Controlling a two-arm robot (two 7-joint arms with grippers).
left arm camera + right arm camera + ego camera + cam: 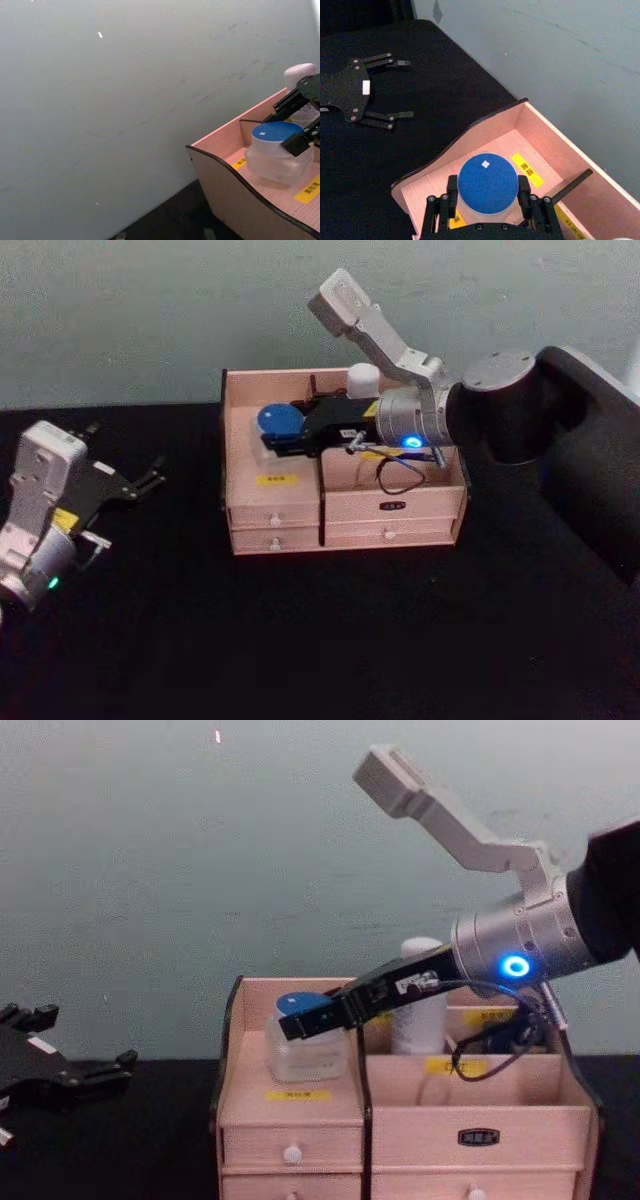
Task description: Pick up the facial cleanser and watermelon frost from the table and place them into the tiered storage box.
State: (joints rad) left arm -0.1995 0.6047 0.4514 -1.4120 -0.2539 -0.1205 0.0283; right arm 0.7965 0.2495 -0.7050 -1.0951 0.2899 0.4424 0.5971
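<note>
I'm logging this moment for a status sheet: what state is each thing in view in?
Blue-lidded jar: upright in the box's left compartment, lid on.
White bottle: standing upright in a rear compartment, cap on.
Tiered storage box: on the table, drawers shut.
Right pincer: its fingers either side of the jar.
Left pincer: open, idle left of the box.

The light is soft and even. The grey wall point(125, 100) is bright, but the black table point(330, 640) stays very dark and shows almost no shadows. All views are perhaps slightly blurred, without glare.
</note>
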